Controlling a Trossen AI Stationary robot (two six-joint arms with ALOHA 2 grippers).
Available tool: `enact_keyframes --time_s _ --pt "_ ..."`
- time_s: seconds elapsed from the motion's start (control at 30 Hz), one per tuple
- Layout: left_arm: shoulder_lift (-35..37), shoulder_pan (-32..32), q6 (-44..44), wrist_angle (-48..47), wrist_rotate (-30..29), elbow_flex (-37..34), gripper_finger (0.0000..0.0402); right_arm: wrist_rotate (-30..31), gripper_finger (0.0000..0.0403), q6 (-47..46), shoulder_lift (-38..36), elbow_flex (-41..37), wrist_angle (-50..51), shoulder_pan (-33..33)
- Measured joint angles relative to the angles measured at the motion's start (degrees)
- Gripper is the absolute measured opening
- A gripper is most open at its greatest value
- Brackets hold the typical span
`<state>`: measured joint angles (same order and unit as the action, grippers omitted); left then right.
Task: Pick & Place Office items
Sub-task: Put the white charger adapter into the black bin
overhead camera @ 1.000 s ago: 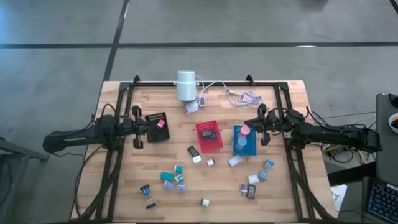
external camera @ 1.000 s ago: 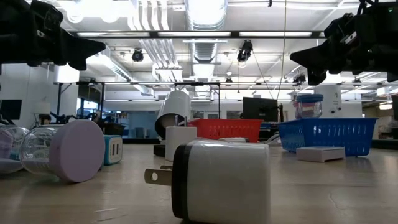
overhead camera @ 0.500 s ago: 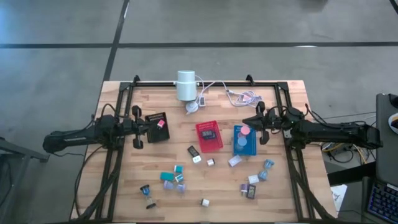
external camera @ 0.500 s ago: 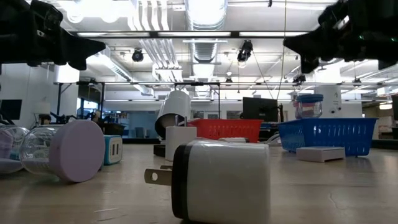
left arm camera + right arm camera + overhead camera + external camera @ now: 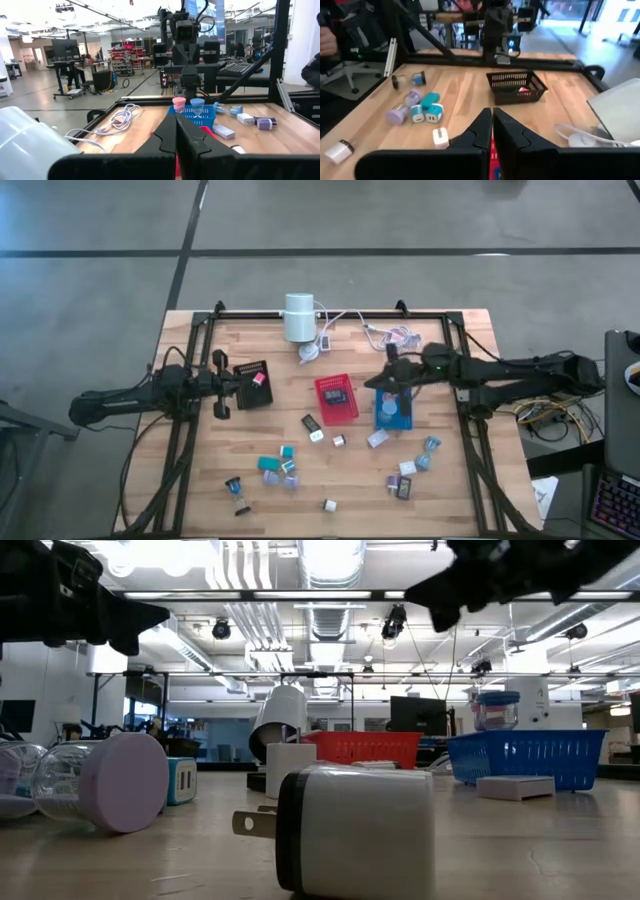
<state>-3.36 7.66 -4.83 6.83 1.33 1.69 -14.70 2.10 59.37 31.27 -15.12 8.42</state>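
Note:
The office items lie scattered on the wooden table: teal blocks (image 5: 270,463), a white block (image 5: 316,435), a black block (image 5: 310,421) and grey and lilac pieces (image 5: 404,480) near the front. My left gripper (image 5: 232,382) (image 5: 176,131) is shut and hovers at the black tray (image 5: 250,368), which holds a pink piece (image 5: 259,378). My right gripper (image 5: 380,383) (image 5: 491,125) is shut and empty. It hangs above the left edge of the blue tray (image 5: 395,415), beside the red tray (image 5: 325,405). A pink disc (image 5: 178,102) stands in the blue tray.
A white cylinder (image 5: 299,317) with cables (image 5: 390,335) stands at the far edge. A black metal frame (image 5: 190,430) runs along the table's sides. In the low view a white charger plug (image 5: 355,830) and a lilac-capped piece (image 5: 120,782) lie close to the near edge.
My right gripper has travelled toward the table's left, from above the blue tray's back part to above its left edge near the red tray, staying shut. In the low view it has risen slightly. The left arm and the items have kept still.

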Motion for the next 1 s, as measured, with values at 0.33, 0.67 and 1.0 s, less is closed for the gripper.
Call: enact_keyframes --time_s 0.33,0.67,1.0 --pt "0.0 0.0 0.8 0.0 0.0 0.0 0.0003 -0.3 0.0030 3.0 16.3 15.1 9.8 -4.9" --pt "0.0 0.0 0.8 -0.1 0.1 0.0 0.0003 -0.3 0.0155 6.1 32.9 30.7 20.3 -9.7" --pt "0.0 0.0 0.8 -1.1 0.1 -0.1 0.0003 -0.2 0.0216 10.5 48.5 46.8 34.1 -12.0"
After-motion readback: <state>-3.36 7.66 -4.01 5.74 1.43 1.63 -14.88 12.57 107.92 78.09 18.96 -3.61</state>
